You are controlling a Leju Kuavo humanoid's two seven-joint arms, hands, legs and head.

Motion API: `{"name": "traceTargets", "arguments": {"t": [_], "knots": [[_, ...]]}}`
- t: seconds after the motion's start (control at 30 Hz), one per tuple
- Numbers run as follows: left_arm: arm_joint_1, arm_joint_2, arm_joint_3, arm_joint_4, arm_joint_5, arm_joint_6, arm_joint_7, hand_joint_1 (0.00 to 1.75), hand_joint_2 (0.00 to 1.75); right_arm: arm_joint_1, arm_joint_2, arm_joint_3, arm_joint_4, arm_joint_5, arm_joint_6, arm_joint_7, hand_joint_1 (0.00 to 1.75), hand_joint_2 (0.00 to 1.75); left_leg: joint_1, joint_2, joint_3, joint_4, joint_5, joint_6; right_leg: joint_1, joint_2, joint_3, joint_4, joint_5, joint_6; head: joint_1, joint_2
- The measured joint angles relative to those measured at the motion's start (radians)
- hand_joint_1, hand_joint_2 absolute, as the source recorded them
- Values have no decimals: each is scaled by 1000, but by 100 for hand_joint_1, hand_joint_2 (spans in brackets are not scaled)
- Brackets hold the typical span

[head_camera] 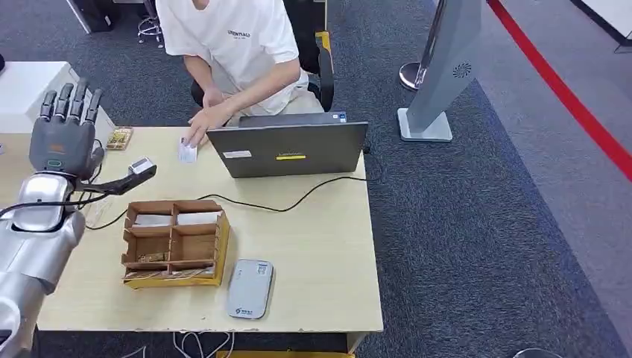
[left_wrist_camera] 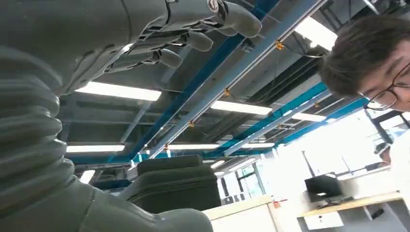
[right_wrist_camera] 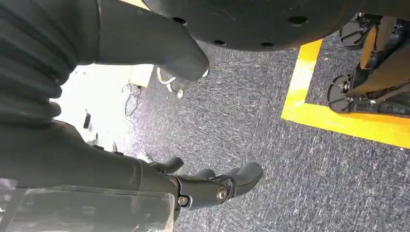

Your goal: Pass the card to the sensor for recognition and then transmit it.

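A white card (head_camera: 186, 151) lies on the wooden table (head_camera: 320, 253) beside the laptop, with a person's hand (head_camera: 203, 121) resting on it. My left hand (head_camera: 63, 130) is raised above the table's left edge, fingers spread and pointing up, holding nothing. In the left wrist view its fingers (left_wrist_camera: 188, 36) stand against the ceiling. My small left wrist camera on a black arm (head_camera: 139, 169) stands just right of that hand. A flat grey reader (head_camera: 250, 289) lies near the table's front edge. My right hand (right_wrist_camera: 203, 186) hangs over the carpet, fingers loosely bent and holding nothing.
A brown cardboard box with compartments (head_camera: 175, 242) sits mid-table, white cards in its far cells. A grey laptop (head_camera: 291, 149) stands at the back with a black cable trailing. The person sits behind it. A grey kiosk post (head_camera: 440, 74) stands on the carpet to the right.
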Motion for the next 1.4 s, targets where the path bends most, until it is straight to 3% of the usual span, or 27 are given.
{"name": "traceTargets", "arguments": {"t": [0.1, 0.17, 0.3, 0.4, 0.57, 0.93, 0.97, 1.07, 1.13, 1.4], "knots": [[80, -1, 0, -106, 64, -12, -21, 0, 175, 1, 0, -13, 0, -13, -10, -1, 0, 175, 0, 0, 0, 0, 0, 0, 0, 0, 0, 0, 0, 0, 0, 0], [173, -1, 0, -242, 94, -44, -20, 0, 175, 4, 2, -23, 0, -25, -24, 4, 0, 175, -1, 1, 1, 0, -2, 0, -1, 3, 0, 0, 0, 0, -1, 0], [466, -10, -21, -606, 68, -46, -8, 0, 175, 15, 14, -59, 0, -45, -48, 15, 0, 175, -1, 5, 1, 0, -6, 1, -1, 7, 0, -1, -3, 1, 2, 0], [648, -12, -47, -811, 32, -13, 8, 0, 175, 22, 22, -77, 0, -48, -56, 12, 0, 175, -1, 8, 1, 0, -9, 2, -1, 8, -1, -1, -5, 1, 2, 0], [794, -9, -69, -995, 25, 0, 12, 0, 175, 26, 26, -94, 0, -48, -60, 6, 0, 175, -1, 6, 1, 0, -10, 3, -1, 6, -1, -2, -6, 2, 2, 0], [914, -17, -71, -1108, 66, -10, -53, 0, 175, 28, 29, -118, 0, -36, -69, 1, 0, 175, 0, 6, 2, 0, -9, 3, -1, 5, 0, -1, -6, 2, 2, 0], [919, -16, -74, -1108, 85, -37, -50, 0, 175, 28, 29, -121, 0, -36, -70, 3, 0, 175, 0, 6, 2, 0, -9, 3, -1, 5, 0, -1, -6, 2, 2, 0], [933, 19, -93, -1107, 152, -238, -13, 0, 175, 29, 35, -141, 0, -49, -74, 3, 0, 175, 0, 6, 2, 0, -9, 3, -1, 5, 0, -1, -6, 2, 2, 0], [937, 52, -101, -1105, 182, -321, -2, 0, 175, 32, 38, -152, 0, -51, -77, 7, 0, 175, 0, 6, 2, 0, -9, 3, -1, 5, 0, -1, -6, 2, 2, 0], [937, 116, -124, -1093, 212, -401, 26, 0, 175, 34, 45, -180, 0, -46, -82, 8, 0, 175, 0, 6, 2, -1, -9, 3, 0, 5, 0, -1, -6, 2, 2, 0]]}}
